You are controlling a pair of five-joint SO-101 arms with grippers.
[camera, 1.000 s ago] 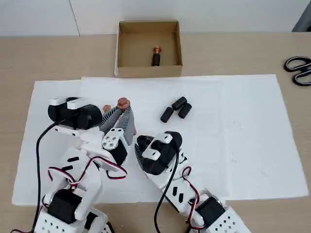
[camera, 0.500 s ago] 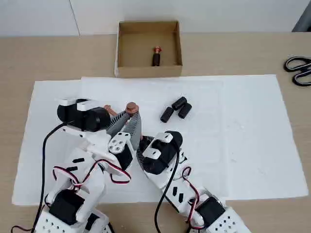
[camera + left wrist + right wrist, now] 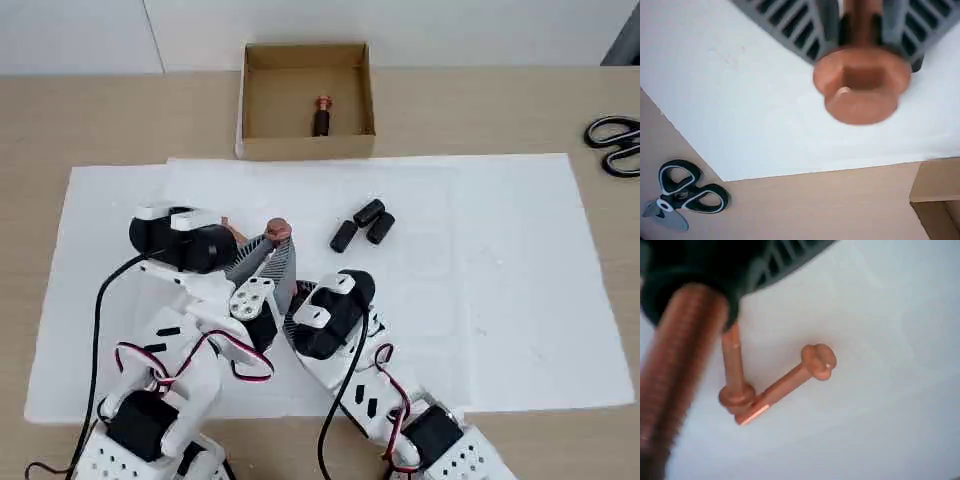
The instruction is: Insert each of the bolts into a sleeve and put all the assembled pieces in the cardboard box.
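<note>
From above: pinching a copper-coloured flanged metal bolt (image 3: 278, 231) in the left claw (image 3: 272, 245), over the white paper sheet (image 3: 500, 300) on the tan wooden bench (image 3: 100, 120), near three short black cylindrical sleeves (image 3: 362, 225); inside the open brown cardboard box (image 3: 305, 147), one assembled bolt-in-sleeve piece (image 3: 322, 116). Cannot tell the grip of the right claw (image 3: 287, 300), beside the left arm. At the left wrist: clamped on the shank, flanged head jutting past the tips. At the right wrist: two loose copper bolts (image 3: 790, 382) on the paper, touching.
</note>
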